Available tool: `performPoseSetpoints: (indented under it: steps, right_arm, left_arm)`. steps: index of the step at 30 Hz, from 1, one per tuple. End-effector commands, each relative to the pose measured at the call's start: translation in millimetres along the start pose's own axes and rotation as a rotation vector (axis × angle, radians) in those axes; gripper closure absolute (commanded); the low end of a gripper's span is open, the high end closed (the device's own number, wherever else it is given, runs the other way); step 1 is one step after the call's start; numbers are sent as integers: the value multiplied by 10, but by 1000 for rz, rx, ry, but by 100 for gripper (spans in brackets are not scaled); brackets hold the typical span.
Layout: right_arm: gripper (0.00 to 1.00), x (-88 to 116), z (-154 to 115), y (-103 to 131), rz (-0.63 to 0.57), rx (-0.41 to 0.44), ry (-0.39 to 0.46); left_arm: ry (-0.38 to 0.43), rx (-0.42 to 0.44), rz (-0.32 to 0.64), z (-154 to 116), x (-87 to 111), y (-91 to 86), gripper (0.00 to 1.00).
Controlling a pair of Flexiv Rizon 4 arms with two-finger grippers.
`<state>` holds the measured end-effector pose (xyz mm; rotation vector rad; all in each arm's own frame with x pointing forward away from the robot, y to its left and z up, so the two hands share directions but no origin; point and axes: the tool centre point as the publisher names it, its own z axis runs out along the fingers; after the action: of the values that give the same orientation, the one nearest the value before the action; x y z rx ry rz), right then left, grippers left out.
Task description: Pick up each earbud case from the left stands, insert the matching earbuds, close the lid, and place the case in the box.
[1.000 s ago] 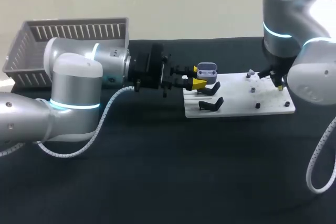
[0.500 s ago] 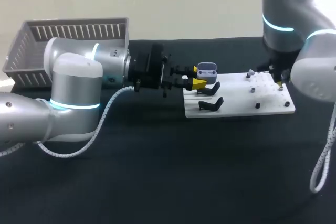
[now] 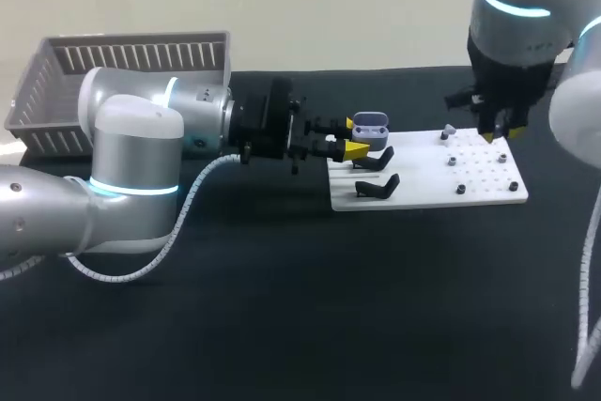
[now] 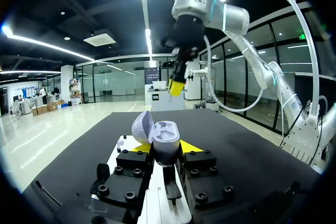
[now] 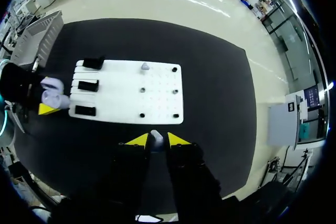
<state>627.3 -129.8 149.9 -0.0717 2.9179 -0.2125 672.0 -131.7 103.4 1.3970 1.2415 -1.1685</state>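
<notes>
Head view showed the black table (image 3: 282, 307), left arm (image 3: 122, 147) across its left half, right arm (image 3: 516, 35) over its far right side, grey basket (image 3: 131, 58) at the far left corner, and white board (image 3: 470, 190) right of the middle near the far edge. Left gripper (image 3: 353, 136) was clamped from both sides on the open earbud case (image 3: 370, 124), lid up, at the board's left edge just above the black stands (image 3: 378, 185). Right gripper (image 3: 499, 135) hung above the board's far right part, tips pinching a small pale earbud (image 5: 156, 134).
</notes>
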Motion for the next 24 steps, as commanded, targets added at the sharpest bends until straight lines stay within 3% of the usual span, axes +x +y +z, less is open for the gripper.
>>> performPoseSetpoints:
  steps: [1, 19, 24]
  right_arm:
    - [100, 7, -211, 93, 1, -16, 29]
    - [100, 22, -233, 121, 2, -26, 36]
    - [100, -58, -367, 369, 111, -10, 24]
  left_arm:
    - [0, 1, -1, 0, 4, 7, 100]
    - [0, 1, -1, 0, 4, 7, 100]
    - [0, 1, -1, 0, 4, 7, 100]
